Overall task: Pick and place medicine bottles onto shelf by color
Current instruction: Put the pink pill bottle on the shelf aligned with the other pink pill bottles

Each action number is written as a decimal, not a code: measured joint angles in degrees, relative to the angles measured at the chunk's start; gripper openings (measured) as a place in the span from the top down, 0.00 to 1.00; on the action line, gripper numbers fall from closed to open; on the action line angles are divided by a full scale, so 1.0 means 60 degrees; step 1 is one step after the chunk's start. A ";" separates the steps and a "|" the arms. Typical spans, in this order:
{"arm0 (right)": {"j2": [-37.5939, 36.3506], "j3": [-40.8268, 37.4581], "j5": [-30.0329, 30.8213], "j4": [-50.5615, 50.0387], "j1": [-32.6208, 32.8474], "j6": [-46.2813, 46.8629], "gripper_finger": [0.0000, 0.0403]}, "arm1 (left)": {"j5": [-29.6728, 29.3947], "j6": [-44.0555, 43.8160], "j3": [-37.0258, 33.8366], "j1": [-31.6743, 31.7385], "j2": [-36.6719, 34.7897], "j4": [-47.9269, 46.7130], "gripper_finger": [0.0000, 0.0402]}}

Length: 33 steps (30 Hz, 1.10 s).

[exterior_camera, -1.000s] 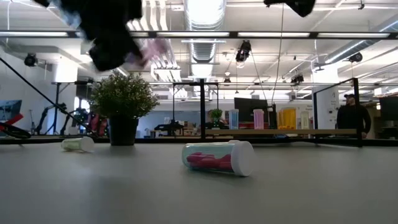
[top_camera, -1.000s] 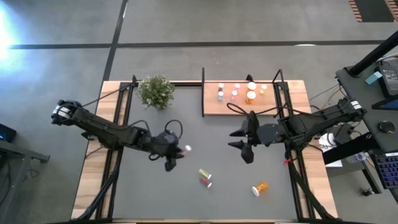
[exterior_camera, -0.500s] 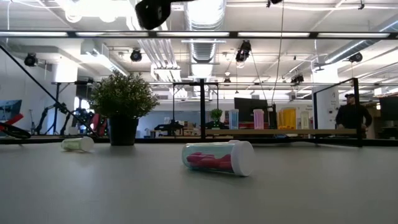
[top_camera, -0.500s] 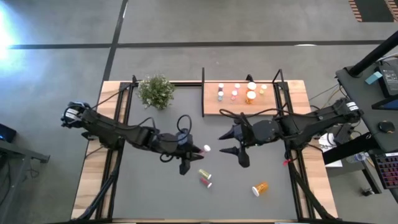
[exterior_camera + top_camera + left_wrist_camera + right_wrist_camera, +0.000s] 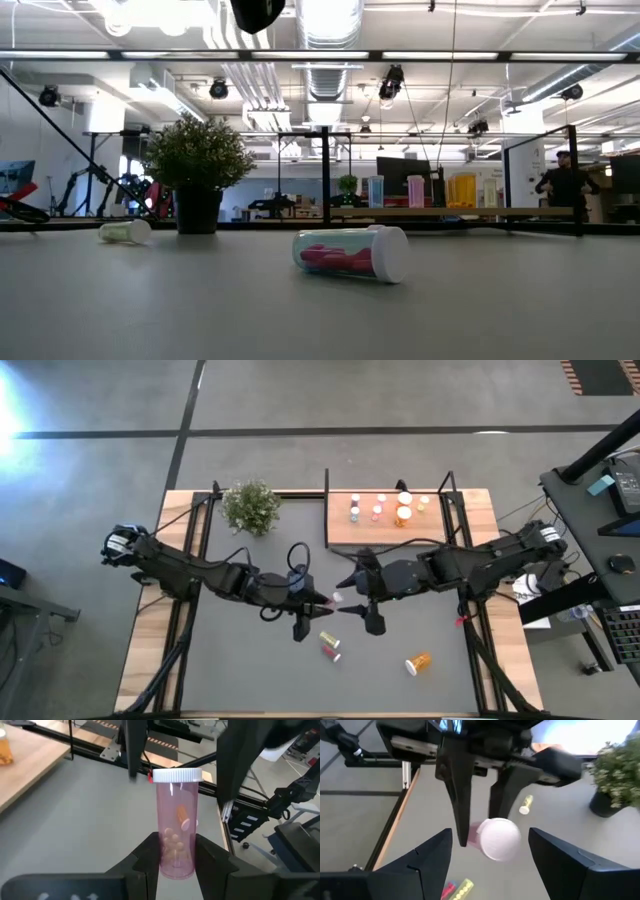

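Clamping a pink bottle (image 5: 177, 827), left pincer (image 5: 322, 601) faces the spread right pincer (image 5: 490, 851) above three fallen bottles (image 5: 329, 644).

**Three bottles lie on the table**

A bluish bottle (image 5: 350, 253) with a white cap lies on its side near the middle of the table (image 5: 320, 310). A pale bottle (image 5: 126, 232) lies farther back, beside a potted plant (image 5: 197, 172). Behind stands a wooden shelf (image 5: 455, 211) carrying bottles. A person (image 5: 566, 190) stands beyond.
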 joint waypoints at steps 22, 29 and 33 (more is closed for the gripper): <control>0.0686 0.0783 -0.0368 -0.0718 -0.0078 0.0287 0.55 | -0.0013 0.0177 -0.0011 -0.0098 -0.0003 -0.0117 0.79; 0.0686 0.0783 -0.0355 -0.0763 -0.0078 0.0280 0.67 | -0.0008 0.0189 -0.0015 -0.0098 -0.0004 -0.0098 0.79; 0.0686 0.0783 -0.0382 -0.0767 -0.0078 0.0294 0.72 | 0.0002 0.0240 -0.0015 -0.0098 -0.0004 -0.0098 0.79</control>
